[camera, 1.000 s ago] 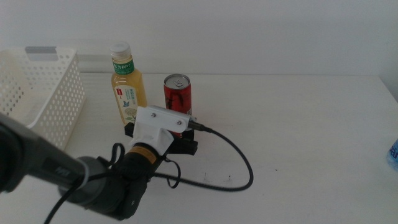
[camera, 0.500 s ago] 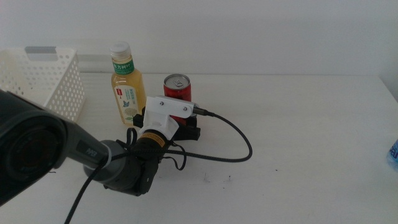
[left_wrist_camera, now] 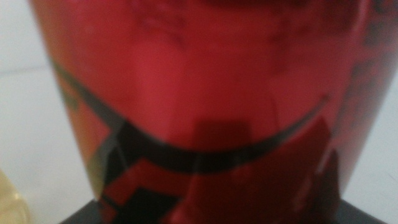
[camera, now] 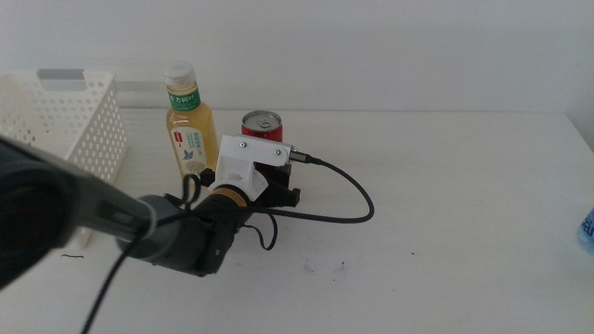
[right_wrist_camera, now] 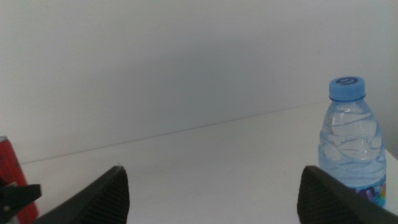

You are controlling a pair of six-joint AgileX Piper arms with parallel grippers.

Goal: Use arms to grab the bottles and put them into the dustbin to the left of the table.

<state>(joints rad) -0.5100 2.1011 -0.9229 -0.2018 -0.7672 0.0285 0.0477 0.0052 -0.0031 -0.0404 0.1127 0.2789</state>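
Left tool [camera: 278, 184] at red can [camera: 263, 129], markings blurred

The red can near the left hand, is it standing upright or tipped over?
Upright. The red can stands on the table with its silver top facing up, beside the tea bottle.

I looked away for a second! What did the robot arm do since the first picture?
The left arm pushed forward across the table, bringing its gripper right up to the red can, which now fills the left wrist view. Whether it has taken hold cannot be told. The can, the yellow tea bottle, the white basket and the water bottle stayed put. The right gripper waits open.
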